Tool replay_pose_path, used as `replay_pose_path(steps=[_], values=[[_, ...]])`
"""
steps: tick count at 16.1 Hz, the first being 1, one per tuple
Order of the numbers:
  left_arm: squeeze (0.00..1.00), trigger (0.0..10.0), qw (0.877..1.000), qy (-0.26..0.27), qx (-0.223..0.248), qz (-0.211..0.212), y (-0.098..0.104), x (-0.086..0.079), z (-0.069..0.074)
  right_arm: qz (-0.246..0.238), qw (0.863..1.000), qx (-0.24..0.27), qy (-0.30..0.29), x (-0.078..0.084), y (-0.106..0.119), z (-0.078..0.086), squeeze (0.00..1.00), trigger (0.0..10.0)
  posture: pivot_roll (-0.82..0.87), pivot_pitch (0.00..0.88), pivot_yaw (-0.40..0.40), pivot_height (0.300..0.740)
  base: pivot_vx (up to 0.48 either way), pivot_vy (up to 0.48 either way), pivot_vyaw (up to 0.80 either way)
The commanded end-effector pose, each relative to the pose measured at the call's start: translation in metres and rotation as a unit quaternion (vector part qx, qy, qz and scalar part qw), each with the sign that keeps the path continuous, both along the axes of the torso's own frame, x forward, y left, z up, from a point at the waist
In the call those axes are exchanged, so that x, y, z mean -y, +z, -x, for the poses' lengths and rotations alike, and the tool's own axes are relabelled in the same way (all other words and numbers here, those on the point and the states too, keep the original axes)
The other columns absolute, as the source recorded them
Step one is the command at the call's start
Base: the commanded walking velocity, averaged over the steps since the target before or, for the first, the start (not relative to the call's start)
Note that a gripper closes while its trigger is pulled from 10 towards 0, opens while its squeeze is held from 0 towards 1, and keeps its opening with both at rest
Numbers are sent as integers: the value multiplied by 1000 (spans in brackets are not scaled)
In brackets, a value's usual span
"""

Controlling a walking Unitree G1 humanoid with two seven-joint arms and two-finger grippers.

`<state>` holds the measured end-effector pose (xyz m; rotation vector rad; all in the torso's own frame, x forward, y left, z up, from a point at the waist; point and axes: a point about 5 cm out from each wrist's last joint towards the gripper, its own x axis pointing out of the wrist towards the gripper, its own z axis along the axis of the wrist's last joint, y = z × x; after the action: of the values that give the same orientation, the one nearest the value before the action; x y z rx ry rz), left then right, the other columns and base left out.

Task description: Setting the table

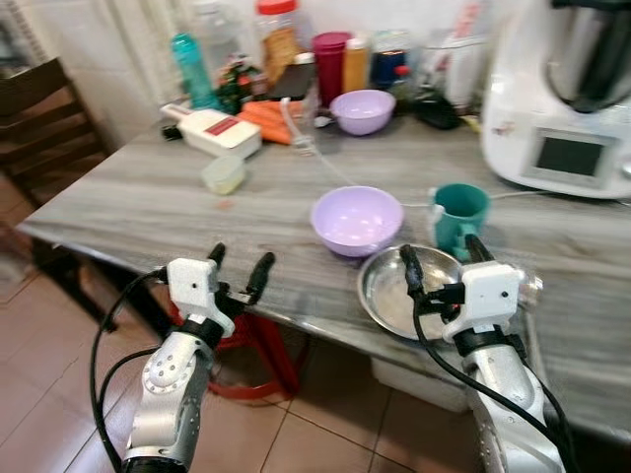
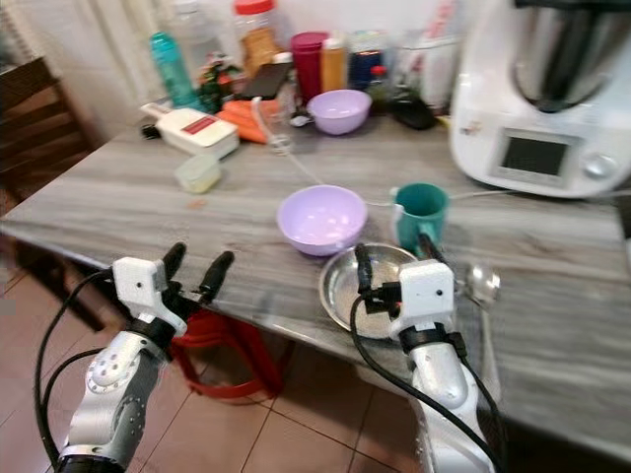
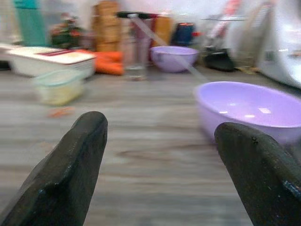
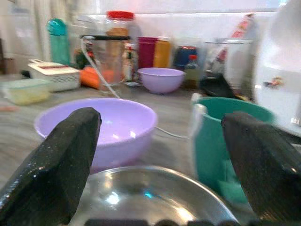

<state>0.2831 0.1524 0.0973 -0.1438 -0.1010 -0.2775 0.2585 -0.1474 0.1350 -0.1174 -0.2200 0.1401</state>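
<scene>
- My left hand (image 1: 239, 268) hangs at about 7 o'clock of the scene, just off the near edge of the tabletop (image 1: 138, 202), fingers spread and holding nothing. It is moving.
- At 10 to 11 o'clock, well apart from that hand, lie a white box (image 1: 212, 130) and a small pale tub (image 1: 224, 173). They look like clutter rather than place-setting pieces.
- Along the back, around 12 o'clock, stand bottles and jars (image 1: 276, 34) and a second purple bowl (image 1: 362, 110), crowding the far edge.
- The near purple bowl (image 1: 356, 219) sits at the centre, with a thin cable running across the tabletop just behind it; that could snag a reach.
- The steel plate (image 1: 386, 291) lies just beside that bowl, near the edge, below the spread, empty fingers of my right hand (image 1: 442, 258). This hand points level and is moving well above the plate.
- The green mug (image 1: 460, 214) stands just behind the plate, close to my right fingers, so it may get knocked.
- A spoon (image 2: 481, 286) rests at 4 o'clock beside the plate.
- A big white kitchen machine (image 1: 557, 94) fills 2 o'clock, limiting space there.
</scene>
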Motion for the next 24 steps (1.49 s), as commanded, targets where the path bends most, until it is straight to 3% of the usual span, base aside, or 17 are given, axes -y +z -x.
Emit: replay_pose_path(steps=[1, 6, 9, 15, 20, 24], values=[[0, 10000, 999, 33, -7, -17, -2, -7, -4, 1, 1000, 13, 14, -5, 10, -1, 0, 10000, -164, 0, 116, 740, 0, 0, 800], [0, 10000, 995, 87, -18, -47, -8, -8, -6, -2, 1000, 14, 28, -10, 14, -4, 0, 10000, -159, 0, 111, 740, 0, 0, 800], [0, 10000, 986, 149, -10, -74, -7, -23, -10, -3, 999, 15, 33, -12, 16, -6, 0, 10000, -157, 0, 107, 740, 0, 0, 800], [0, 10000, 975, 197, -4, -101, -7, -27, -13, -3, 999, 10, 45, -15, 16, -9, 0, 10000, -146, 0, 100, 740, 0, 0, 800], [0, 10000, 969, 221, -4, -109, -10, -34, -8, -3, 997, 4, 72, -22, 15, -14, 0, 10000, -91, 0, 56, 740, 0, 0, 800], [0, 10000, 966, 244, -15, -89, -15, -38, 4, -7, 993, -11, 118, -34, 10, -22, 0, 10000, -24, 0, -3, 740, 0, 0, 800]])
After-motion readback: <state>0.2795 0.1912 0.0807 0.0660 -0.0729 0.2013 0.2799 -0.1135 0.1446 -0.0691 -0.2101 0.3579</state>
